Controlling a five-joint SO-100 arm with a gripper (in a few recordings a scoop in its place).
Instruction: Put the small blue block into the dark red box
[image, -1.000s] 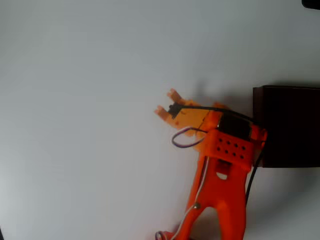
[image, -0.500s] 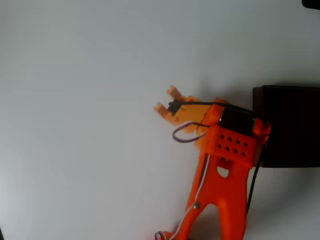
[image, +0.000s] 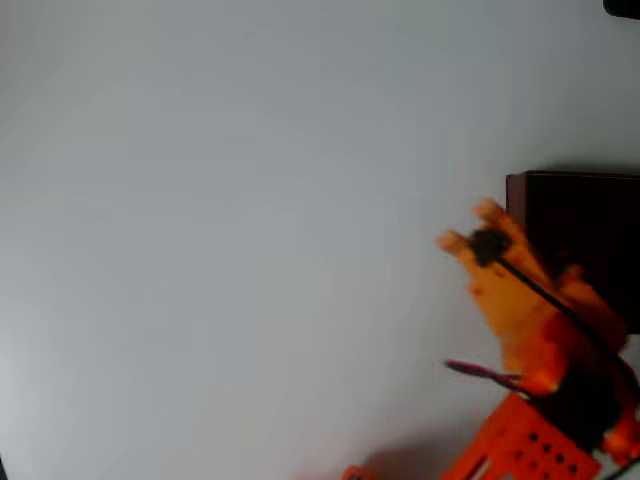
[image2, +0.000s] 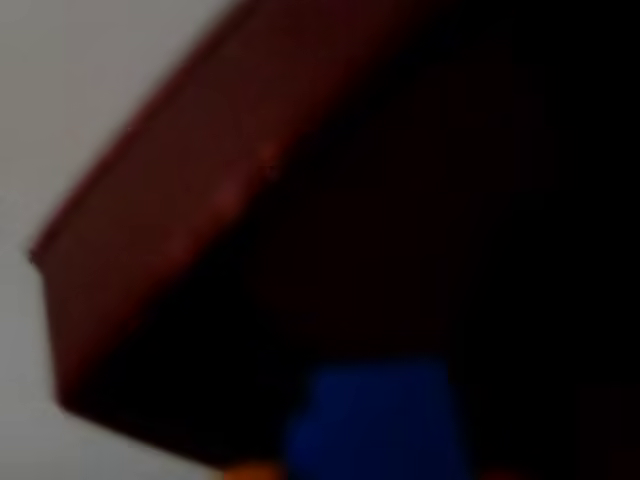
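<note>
Wrist view: closest to the lens, at the bottom edge, sits the small blue block (image2: 378, 418), blurred, with slivers of orange just beneath it on either side, so the pincer appears to be clamped on it. Beyond the block the dark red box (image2: 170, 240) spreads across the picture, one red-brown wall slanting from lower left to upper right and its almost black interior lying behind and to the right of the block. A pale strip of the desk (image2: 60, 90) shows at the far left. In the overhead view the orange pincer (image: 468, 228) reaches up from the lower right, motion-blurred, its tips over the dark interior of the box (image: 580, 250) at the right edge
</note>
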